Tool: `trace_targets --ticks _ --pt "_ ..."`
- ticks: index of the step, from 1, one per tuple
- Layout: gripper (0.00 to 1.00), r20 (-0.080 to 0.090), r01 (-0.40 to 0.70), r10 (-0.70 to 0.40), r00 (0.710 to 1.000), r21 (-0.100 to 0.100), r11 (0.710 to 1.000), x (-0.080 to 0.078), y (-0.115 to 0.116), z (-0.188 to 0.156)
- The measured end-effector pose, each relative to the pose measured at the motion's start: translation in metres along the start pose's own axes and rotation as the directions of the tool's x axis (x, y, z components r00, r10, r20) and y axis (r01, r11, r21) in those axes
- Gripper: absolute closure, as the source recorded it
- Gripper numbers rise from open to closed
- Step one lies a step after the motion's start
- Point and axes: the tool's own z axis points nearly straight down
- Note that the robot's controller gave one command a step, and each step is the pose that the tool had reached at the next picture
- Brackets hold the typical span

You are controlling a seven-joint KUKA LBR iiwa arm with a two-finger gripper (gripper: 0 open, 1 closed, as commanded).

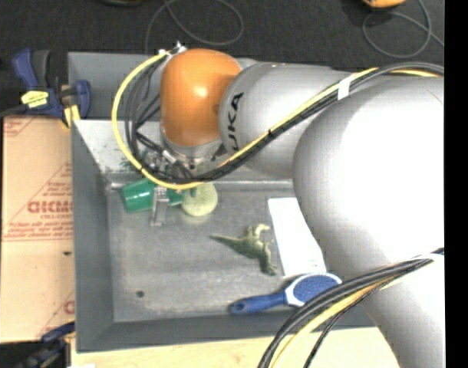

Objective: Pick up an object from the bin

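The tool (159,205) hangs low under the arm's orange wrist cover (194,94), down near the floor of the grey bin (180,282), in its far left part as the camera sees it. Whether the tool is wide, narrow or closed on anything cannot be told from this angle: the wrist and its yellow cable (142,171) hide most of it.

Right against the tool, on its side toward the bin's left wall, lies a green cup-shaped piece (136,196), tipped on its side; it seems to touch the tool or overlap it, but nothing shows it gripped. Just beside the tool on the opposite side sits a pale yellow-green round piece (201,202), so the tool stands between the two.

Farther off, toward the near right of the tool, a green toy dinosaur (253,244) lies on the bin floor, with a white sheet (294,228) just past it. Beyond these, near the front wall and well apart from the tool, lies a blue-handled brush (284,296) with a white head.
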Motion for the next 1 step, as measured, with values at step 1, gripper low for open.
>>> trace_targets --ticks 1 --pt "0.0 0.0 0.034 -0.034 0.999 0.003 0.999 -0.0028 -0.0066 -0.0227"
